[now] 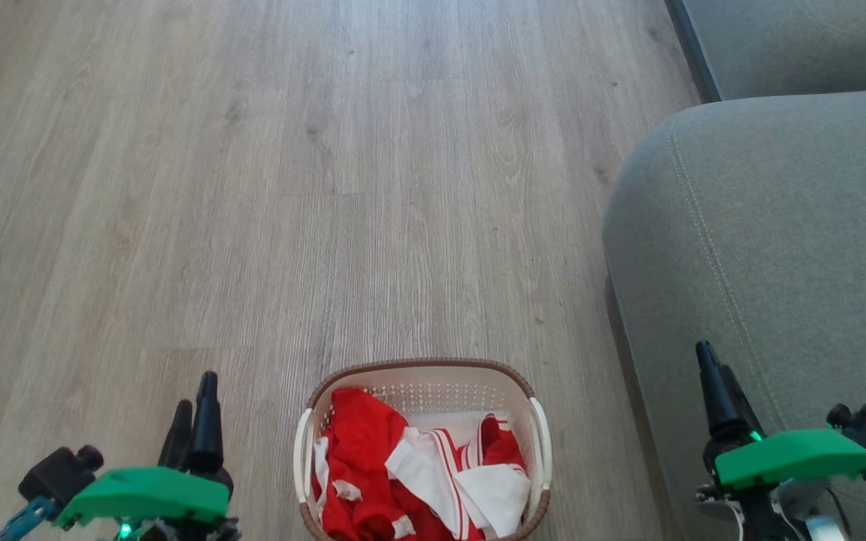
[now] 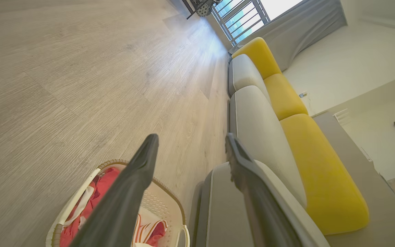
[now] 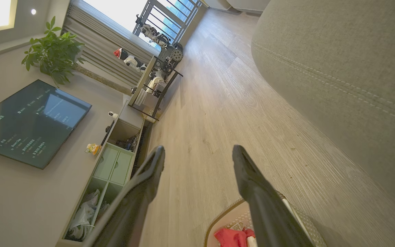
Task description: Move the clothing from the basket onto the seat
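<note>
Clothing [image 1: 361,458] of bright red soft fabric with white panels and striped trim lies crumpled inside the small oval cream-white plastic basket [image 1: 433,396] with a brown rim. It stands on the pale wood-plank floor [image 1: 328,188], just beside the large grey-green upholstered fabric seat [image 1: 779,248]. We see our left hand [image 2: 191,137] above the floor left of the basket, its two dark fingers spread wide, floor and seat showing between them. Our right hand [image 3: 198,148] hangs over the seat's near edge, fingers likewise wide apart, clear of the basket. Bright yellow back cushions [image 2: 286,96] line the sofa behind the seat.
</note>
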Motion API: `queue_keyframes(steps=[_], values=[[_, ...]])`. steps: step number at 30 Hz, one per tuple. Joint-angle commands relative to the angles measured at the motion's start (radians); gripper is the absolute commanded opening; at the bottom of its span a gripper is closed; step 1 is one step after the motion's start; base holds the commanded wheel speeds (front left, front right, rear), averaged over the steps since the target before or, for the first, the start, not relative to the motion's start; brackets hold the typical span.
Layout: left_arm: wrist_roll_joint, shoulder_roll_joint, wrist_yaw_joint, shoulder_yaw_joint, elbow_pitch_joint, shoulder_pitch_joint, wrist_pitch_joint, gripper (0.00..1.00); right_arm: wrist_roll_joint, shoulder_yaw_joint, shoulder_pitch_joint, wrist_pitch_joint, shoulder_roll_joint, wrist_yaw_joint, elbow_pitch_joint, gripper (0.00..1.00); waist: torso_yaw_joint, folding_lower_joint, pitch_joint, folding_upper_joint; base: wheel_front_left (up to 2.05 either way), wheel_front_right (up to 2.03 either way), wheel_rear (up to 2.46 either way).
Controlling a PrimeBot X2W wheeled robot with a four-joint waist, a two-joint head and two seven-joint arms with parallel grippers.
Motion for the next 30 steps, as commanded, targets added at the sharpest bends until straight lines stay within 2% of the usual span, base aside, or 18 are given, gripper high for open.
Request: queue_keyframes(steps=[1,30], values=[[0.050,0.013,0.004,0.005,-0.048,-0.026,-0.017,1.00,-0.044,0.020,-0.018,-0.016,-0.008,0.000,-0.046,1.00,0.001,0.0000,0.000,0.0000,0.00,0.00,0.00],[0.425,0.017,0.046,-0.028,-0.096,0.013,-0.098,1.00,-0.371,0.091,-0.017,-0.099,-0.011,0.000,-0.049,1.00,0.007,0.0000,-0.008,0.0000,0.00,0.00,0.00]])
